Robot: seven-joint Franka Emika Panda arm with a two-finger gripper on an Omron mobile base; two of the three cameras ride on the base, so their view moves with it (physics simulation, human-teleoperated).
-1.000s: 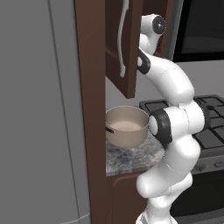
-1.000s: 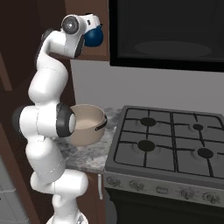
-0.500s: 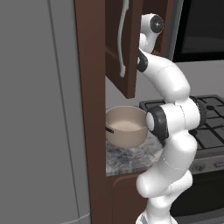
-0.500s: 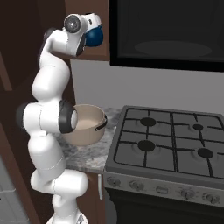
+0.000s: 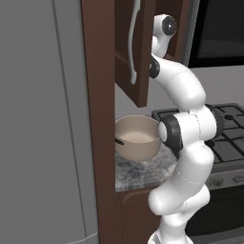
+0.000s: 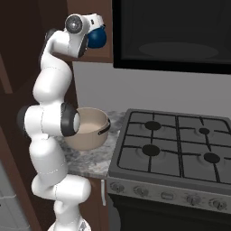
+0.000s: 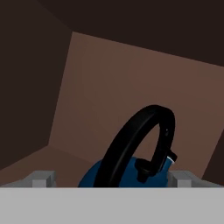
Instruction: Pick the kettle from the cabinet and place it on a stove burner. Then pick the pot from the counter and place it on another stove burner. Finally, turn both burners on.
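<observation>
As before, tool spread | straddling kettle handle | arm shifted slightly

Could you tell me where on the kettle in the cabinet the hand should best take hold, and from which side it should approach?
Probably the black arched handle of the kettle. It rises clear above the round blue body, which looks too wide and smooth to pinch. The open hand already faces into the cabinet with the arch standing between its fingers, so coming straight in from the open front and closing across the arch seems best.
</observation>
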